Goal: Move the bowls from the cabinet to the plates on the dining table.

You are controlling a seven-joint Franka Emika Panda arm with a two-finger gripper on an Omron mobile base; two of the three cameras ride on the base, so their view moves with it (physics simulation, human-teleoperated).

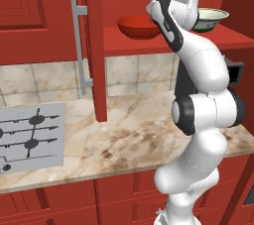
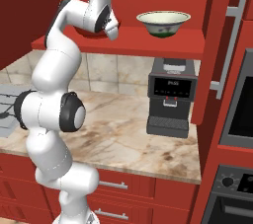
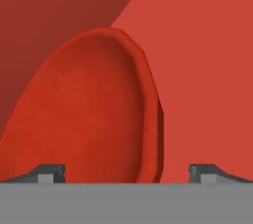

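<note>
Bowl first: red bowl (image 1: 139, 26) sits on the cabinet shelf (image 1: 149, 44), left of the cream bowl (image 2: 163, 22) on the same shelf, both upright, apart from each other. Cabinet door (image 1: 94, 45) stands swung out, so the shelf is reachable. Hand view has the red bowl (image 3: 89, 114) right in front of me, its rim running between the two fingertips (image 3: 49, 172), closer to the right one.

Gripper (image 3: 126, 173) is spread wide, holding nothing. In the left base view the hand sits right at the red bowl's right side, up at shelf height. I can't tell from these pictures if a finger already touches the rim.

Step in hand, as I judge it: reach for the first bowl, grasp not yet made. Neither bowl has left the shelf, so the job is barely started. Plates and dining table are out of sight from here.

Next move I'd call: ease the hand forward so one finger goes inside the rim and one outside, then pinch on the wall. Rim is thin and glossy, so the grip may slip, and a shove could slide the bowl back on the shelf. After that, lift clear of the shelf edge, mind the door, back out, drive to the table.
</note>
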